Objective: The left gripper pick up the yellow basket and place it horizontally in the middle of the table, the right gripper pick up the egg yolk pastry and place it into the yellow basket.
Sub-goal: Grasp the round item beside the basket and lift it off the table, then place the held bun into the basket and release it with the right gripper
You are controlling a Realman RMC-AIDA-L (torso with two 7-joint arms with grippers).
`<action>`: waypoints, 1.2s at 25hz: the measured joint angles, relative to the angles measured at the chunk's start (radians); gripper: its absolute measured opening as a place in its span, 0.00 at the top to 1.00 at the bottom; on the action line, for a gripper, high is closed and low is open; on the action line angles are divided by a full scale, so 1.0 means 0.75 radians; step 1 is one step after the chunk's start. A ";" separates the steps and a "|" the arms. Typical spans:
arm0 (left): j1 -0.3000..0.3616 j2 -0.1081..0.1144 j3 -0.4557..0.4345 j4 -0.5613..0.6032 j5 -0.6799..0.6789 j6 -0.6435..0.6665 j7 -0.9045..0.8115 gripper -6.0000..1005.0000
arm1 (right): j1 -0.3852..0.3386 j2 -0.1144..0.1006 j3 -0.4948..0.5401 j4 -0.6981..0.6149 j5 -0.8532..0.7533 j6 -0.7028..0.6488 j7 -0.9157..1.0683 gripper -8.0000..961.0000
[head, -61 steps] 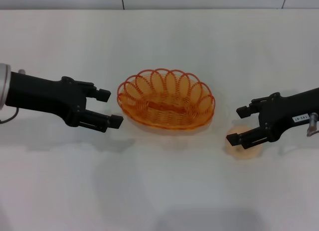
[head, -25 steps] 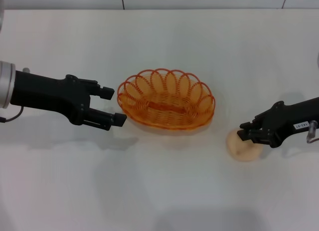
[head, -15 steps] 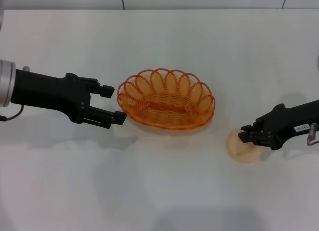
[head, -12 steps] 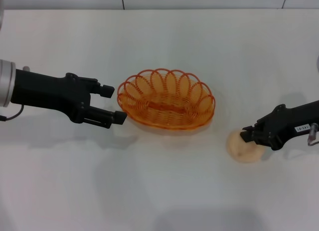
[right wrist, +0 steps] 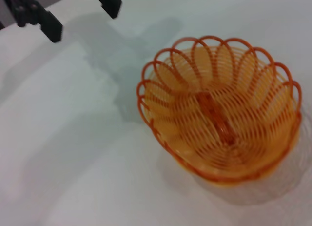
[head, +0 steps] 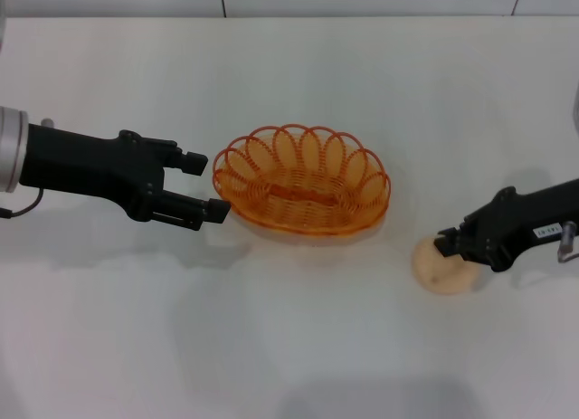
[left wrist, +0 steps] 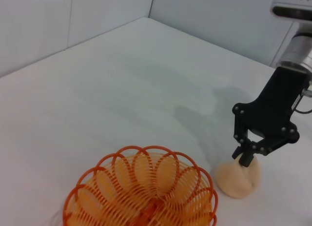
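Note:
The yellow basket [head: 362,179] stands upright and empty in the middle of the table [head: 289,338]. It also shows in the left wrist view [left wrist: 141,192] and the right wrist view [right wrist: 219,113]. My left gripper [head: 206,184] is open and empty just left of the basket's rim, one fingertip nearly touching it; it also shows in the right wrist view [right wrist: 73,11]. The egg yolk pastry [head: 441,269] lies on the table to the right of the basket. My right gripper [head: 450,242] is closed on the pastry's top; the left wrist view shows it [left wrist: 245,157] pinching the pastry [left wrist: 239,176].
The white wall runs along the table's far edge [head: 289,17]. There is bare tabletop in front of the basket and behind it.
The right gripper has come down from open above the pastry and closed on its top. The left gripper has edged slightly towards the basket. The basket has not moved.

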 joint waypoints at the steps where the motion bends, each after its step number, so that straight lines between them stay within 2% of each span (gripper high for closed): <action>1: 0.000 0.000 0.000 0.000 0.000 -0.001 0.000 0.15 | 0.000 0.000 0.000 -0.014 0.006 -0.007 0.005 0.96; 10: 0.000 0.001 0.000 0.000 -0.001 -0.017 0.010 0.16 | 0.009 0.002 -0.007 -0.152 0.035 -0.031 0.083 0.96; 17: 0.009 0.004 0.000 0.000 -0.002 -0.014 0.015 0.16 | 0.082 0.004 -0.012 -0.206 0.109 -0.016 0.130 0.96; 24: 0.008 -0.001 0.000 0.000 -0.002 -0.009 0.022 0.16 | 0.192 0.011 -0.130 -0.132 0.149 0.137 0.133 0.96; 30: 0.007 -0.003 0.002 0.000 -0.001 -0.007 0.023 0.16 | 0.242 0.012 -0.252 -0.069 0.170 0.317 0.134 0.95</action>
